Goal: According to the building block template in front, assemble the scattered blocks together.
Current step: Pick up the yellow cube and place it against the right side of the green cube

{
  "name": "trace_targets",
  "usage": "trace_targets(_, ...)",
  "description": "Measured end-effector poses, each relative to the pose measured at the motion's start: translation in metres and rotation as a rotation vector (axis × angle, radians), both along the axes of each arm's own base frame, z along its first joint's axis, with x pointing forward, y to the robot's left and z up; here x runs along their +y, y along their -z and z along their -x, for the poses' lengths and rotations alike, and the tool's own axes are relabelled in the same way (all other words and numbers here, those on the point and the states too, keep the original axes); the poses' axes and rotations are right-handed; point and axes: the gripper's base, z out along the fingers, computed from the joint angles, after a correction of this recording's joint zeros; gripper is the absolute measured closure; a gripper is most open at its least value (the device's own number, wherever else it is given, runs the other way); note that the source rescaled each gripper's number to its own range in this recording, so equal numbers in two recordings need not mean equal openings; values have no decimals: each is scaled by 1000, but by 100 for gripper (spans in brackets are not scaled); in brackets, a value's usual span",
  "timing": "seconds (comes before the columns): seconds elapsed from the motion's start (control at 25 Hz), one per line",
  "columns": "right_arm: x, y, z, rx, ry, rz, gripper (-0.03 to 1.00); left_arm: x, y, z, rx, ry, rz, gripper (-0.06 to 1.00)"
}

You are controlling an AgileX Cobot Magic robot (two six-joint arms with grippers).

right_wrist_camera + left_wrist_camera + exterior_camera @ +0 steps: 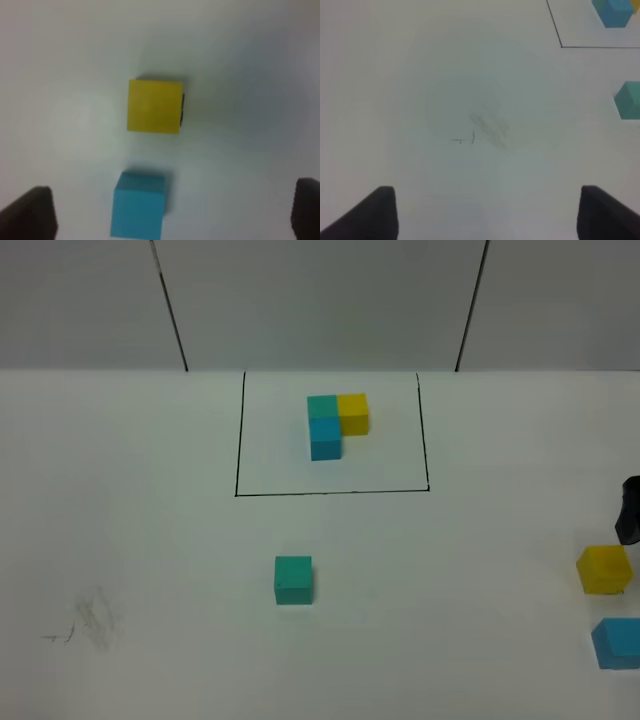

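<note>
We note left claw (487,215) open over the worktop (420,100). Right claw (169,212), open too, hangs above yellow cube (154,106) and sky-blue cube (138,205), lower right.

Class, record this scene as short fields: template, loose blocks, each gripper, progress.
Template: building block template, L-shaped trio inside the black frame
Loose blocks: teal-green cube in front of the frame; yellow cube and sky-blue cube at the right, apart
Left: left gripper open, over bare table
Right: right gripper open, above the yellow and sky-blue cubes
Progress: no loose blocks joined yet
</note>
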Motion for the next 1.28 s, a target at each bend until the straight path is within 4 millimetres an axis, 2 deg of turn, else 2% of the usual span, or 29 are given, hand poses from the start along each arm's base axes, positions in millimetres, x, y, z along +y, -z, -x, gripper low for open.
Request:
trace_targets(0.28,-2,30,-21,6,-1,0,5,0,0,0,0,0,0,35)
trace_targets(0.6,-2,69,-35,73,6,-15,6,0,0,0,0,0,0,35)
trace_targets(1.28,19,116,-50,124,-12,-55,11,0,0,0,0,0,-1,35)
